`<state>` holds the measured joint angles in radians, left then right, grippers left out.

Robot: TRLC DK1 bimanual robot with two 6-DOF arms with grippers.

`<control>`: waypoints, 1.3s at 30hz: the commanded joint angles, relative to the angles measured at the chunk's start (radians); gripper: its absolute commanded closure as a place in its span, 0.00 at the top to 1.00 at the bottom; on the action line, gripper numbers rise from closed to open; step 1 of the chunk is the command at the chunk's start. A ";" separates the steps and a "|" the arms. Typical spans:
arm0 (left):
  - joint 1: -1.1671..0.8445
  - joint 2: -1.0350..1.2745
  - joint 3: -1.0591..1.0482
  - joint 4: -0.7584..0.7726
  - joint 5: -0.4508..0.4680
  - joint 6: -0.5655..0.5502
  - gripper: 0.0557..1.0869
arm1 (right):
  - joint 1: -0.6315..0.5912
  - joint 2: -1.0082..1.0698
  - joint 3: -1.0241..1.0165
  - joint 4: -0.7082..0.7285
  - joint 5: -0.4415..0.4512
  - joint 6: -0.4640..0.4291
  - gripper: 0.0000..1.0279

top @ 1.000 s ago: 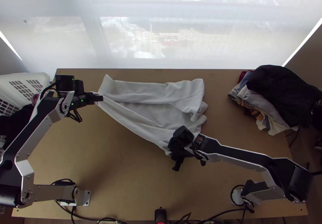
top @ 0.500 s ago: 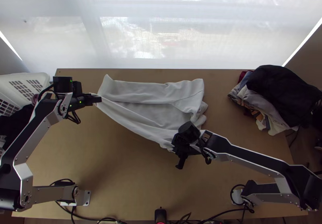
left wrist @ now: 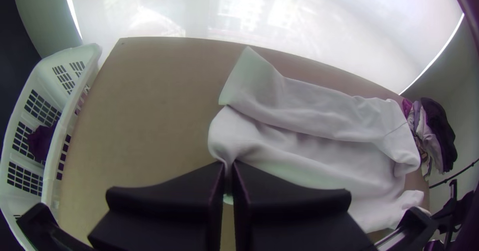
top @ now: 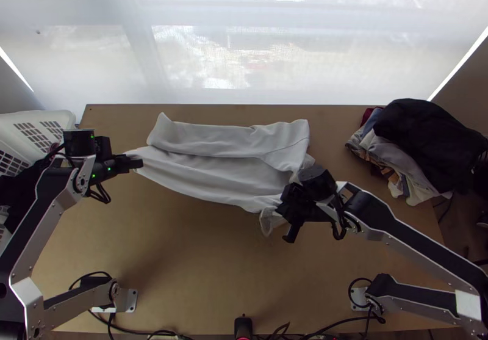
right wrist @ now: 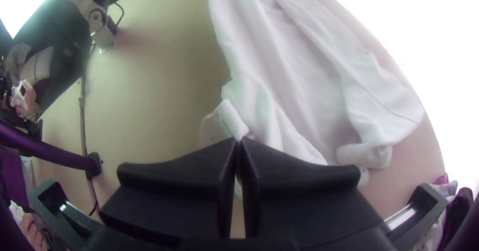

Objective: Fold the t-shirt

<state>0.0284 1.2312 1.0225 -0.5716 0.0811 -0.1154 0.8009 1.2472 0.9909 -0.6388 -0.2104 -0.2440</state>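
Moving both pinches together should bring the near side over neatly, so I'd lift evenly, hold the white t-shirt taut and lower level. It lies across the table, my left gripper closed on its near corner, my right gripper closed on what looks like a sleeve.

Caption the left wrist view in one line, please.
The left claw pinches an edge of the white t-shirt, a basket beside the table.
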 commanded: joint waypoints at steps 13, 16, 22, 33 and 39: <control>0.031 -0.231 -0.055 -0.165 0.000 0.019 0.03 | -0.080 -0.178 0.187 -0.190 -0.006 -0.020 0.03; 0.039 -0.266 -0.064 -0.194 0.000 0.025 0.03 | -0.081 -0.206 0.195 -0.214 -0.006 -0.020 0.03; 0.051 -0.338 -0.071 -0.258 0.002 0.029 0.03 | -0.081 -0.249 0.224 -0.266 -0.006 -0.020 0.03; 0.065 -0.486 -0.075 -0.384 0.006 0.029 0.03 | -0.074 -0.302 0.316 -0.377 0.002 -0.032 0.03; 0.068 -0.570 -0.073 -0.465 0.016 0.029 0.03 | -0.065 -0.331 0.347 -0.435 0.002 -0.028 0.03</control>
<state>0.0910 0.7494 0.9470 -0.9585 0.0856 -0.0856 0.7269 0.9478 1.2976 -1.0142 -0.2100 -0.2741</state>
